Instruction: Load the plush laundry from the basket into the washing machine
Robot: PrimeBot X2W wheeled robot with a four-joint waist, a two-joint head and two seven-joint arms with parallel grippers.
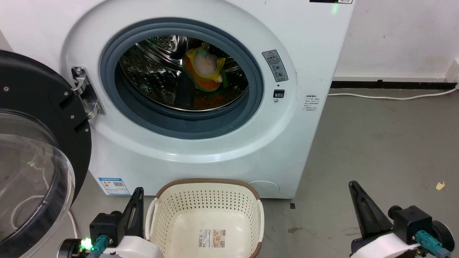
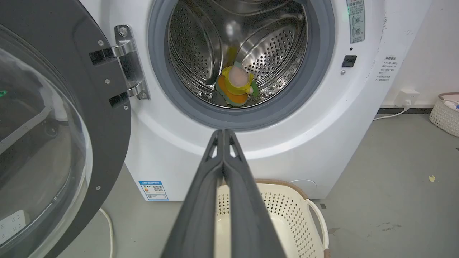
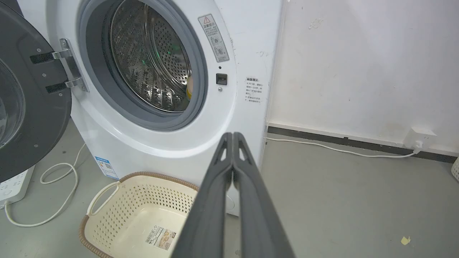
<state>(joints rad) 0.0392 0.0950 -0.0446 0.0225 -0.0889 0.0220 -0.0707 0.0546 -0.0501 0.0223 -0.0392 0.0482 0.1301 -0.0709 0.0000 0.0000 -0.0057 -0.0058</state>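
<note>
My jaws were pressed together on both arms, the long fingers meeting tip to tip with nothing between them. My left gripper (image 2: 223, 133) sat low at seven o'clock in the head view, just beside the basket (image 1: 208, 181), fingers aimed up toward twelve. My right gripper (image 3: 233, 135) sat at five o'clock, well apart from the basket, pointing the same way. I read that as a rest pose: both arms drawn low and apart, flanking the work rather than reaching for it.

The plush laundry (image 1: 204, 68) lay inside the washing machine (image 1: 200, 161), on the drum (image 1: 150, 71) floor and past the grey ring (image 1: 179, 125), yellow clothing showing around a peach face, with orange below. That deep, I judged, it would not catch in a closing door.

The basket stood on the floor (image 1: 376, 143) at six o'clock from the opening, close against the machine's front, likely so the carry was short. Its base showed only the label (image 1: 213, 238), so loading looked done.

The door (image 1: 36, 143) hung wide at nine o'clock of the opening, hinged there, leaving the mouth free. Shutting it, if wanted, would probably fall to my left arm
</note>
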